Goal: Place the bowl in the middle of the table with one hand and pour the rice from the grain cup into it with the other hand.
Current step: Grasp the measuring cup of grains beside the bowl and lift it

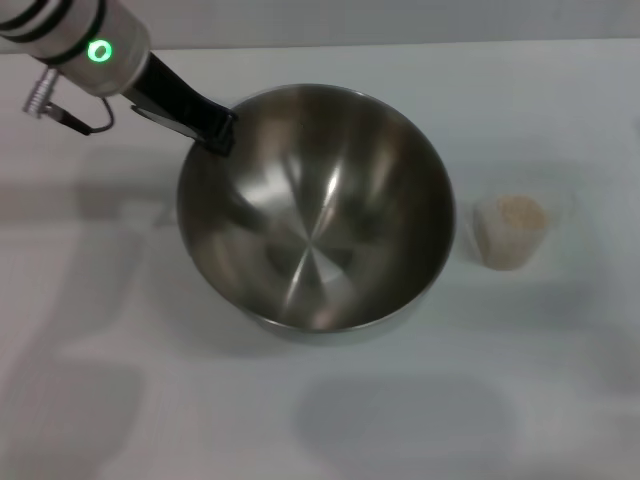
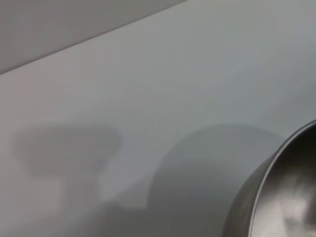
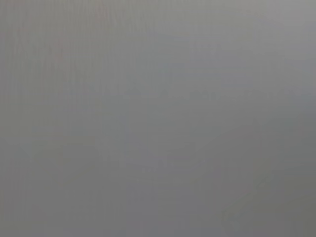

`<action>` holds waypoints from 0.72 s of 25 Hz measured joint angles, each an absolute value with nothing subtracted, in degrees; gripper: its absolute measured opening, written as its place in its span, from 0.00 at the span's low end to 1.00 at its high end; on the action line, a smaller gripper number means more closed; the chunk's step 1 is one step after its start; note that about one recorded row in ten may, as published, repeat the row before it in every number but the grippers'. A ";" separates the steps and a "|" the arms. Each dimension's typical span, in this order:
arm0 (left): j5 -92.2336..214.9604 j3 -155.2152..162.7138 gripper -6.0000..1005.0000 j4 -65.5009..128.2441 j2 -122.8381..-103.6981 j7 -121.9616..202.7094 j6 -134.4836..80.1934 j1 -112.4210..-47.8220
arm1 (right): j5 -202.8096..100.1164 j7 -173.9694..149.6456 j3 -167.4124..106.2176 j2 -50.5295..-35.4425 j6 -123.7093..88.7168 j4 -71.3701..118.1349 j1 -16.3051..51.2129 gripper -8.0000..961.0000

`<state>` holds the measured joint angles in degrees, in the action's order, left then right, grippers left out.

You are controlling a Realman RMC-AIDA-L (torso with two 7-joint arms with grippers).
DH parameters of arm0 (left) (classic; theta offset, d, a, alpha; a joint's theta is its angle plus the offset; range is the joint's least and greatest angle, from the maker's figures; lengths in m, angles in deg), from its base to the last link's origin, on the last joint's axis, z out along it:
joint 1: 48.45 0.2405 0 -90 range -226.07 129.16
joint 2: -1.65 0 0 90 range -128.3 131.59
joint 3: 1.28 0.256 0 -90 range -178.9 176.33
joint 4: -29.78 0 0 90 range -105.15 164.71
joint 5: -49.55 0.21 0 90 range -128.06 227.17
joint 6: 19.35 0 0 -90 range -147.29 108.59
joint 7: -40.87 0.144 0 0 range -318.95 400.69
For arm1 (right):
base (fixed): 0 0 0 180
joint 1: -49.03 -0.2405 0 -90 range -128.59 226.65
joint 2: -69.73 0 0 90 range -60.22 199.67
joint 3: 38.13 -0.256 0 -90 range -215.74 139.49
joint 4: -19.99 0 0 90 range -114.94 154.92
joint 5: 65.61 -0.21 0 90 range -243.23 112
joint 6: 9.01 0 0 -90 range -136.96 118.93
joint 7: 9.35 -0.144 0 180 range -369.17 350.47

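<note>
The steel bowl (image 1: 315, 205) fills the middle of the head view, empty and shiny inside. My left gripper (image 1: 215, 128) comes in from the upper left and is shut on the bowl's far left rim. The bowl looks raised off the white table (image 1: 120, 400), with its shadow lying below it. In the left wrist view the bowl's rim (image 2: 284, 192) shows in a corner. To the bowl's right stands the clear grain cup (image 1: 510, 235), upright on the table and filled with pale rice (image 1: 520, 212). My right gripper is out of view.
The right wrist view shows only a plain grey surface. Bare white tabletop lies in front of the bowl and to its left; the table's far edge (image 1: 400, 45) runs along the top of the head view.
</note>
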<state>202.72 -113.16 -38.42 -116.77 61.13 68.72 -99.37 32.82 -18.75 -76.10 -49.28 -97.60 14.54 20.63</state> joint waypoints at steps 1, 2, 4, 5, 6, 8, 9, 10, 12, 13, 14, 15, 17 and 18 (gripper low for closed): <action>202.29 -112.72 0.07 -37.11 -116.77 61.23 67.96 -99.88 | 32.86 -18.75 -76.09 -49.28 -97.60 14.54 20.67 0.80; 202.09 -112.41 0.07 -35.96 -116.76 61.48 67.22 -100.30 | 32.89 -18.75 -76.09 -49.28 -97.60 14.54 20.70 0.80; 202.05 -112.30 0.08 -34.71 -116.80 61.70 66.11 -100.67 | 32.93 -18.75 -76.06 -49.28 -97.61 14.50 20.74 0.80; 202.04 -112.26 0.08 -34.08 -116.82 61.74 65.55 -100.86 | 32.93 -18.75 -76.06 -49.28 -97.61 14.50 20.74 0.80; 202.04 -112.23 0.08 -33.60 -116.82 61.75 65.13 -101.01 | 32.95 -18.75 -76.04 -49.28 -97.65 14.48 20.78 0.80; 202.07 -112.04 0.08 -32.21 -116.75 61.80 63.96 -101.34 | 33.00 -18.75 -76.00 -49.28 -97.75 14.47 20.86 0.80; 202.22 -111.90 0.08 -31.05 -116.73 62.18 62.99 -101.47 | 33.08 -18.75 -75.96 -49.28 -97.85 14.43 20.93 0.80; 202.22 -111.90 0.08 -31.05 -116.73 62.18 62.99 -101.47 | 33.08 -18.75 -75.96 -49.28 -97.85 14.43 20.93 0.80; 202.36 -111.86 0.09 -30.28 -116.71 62.53 62.46 -101.47 | 33.15 -18.75 -75.91 -49.28 -97.87 14.38 20.99 0.80; 202.43 -111.84 0.09 -29.87 -116.71 62.69 62.15 -101.47 | 33.15 -18.75 -75.89 -49.28 -97.89 14.38 21.01 0.80; 202.46 -111.80 0.09 -29.33 -116.70 62.93 61.70 -101.47 | 33.17 -18.75 -75.88 -49.28 -97.96 14.36 21.06 0.80; 202.46 -111.80 0.09 -29.33 -116.70 62.93 61.70 -101.47 | 33.17 -18.75 -75.88 -49.28 -97.96 14.36 21.06 0.80; 202.46 -111.78 0.09 -28.93 -116.68 63.32 61.07 -101.41 | 33.17 -18.75 -75.88 -49.30 -98.01 14.36 21.11 0.79; 202.45 -111.78 0.09 -28.82 -116.68 63.38 60.93 -101.38 | 33.18 -18.75 -75.89 -49.31 -98.02 14.36 21.13 0.79</action>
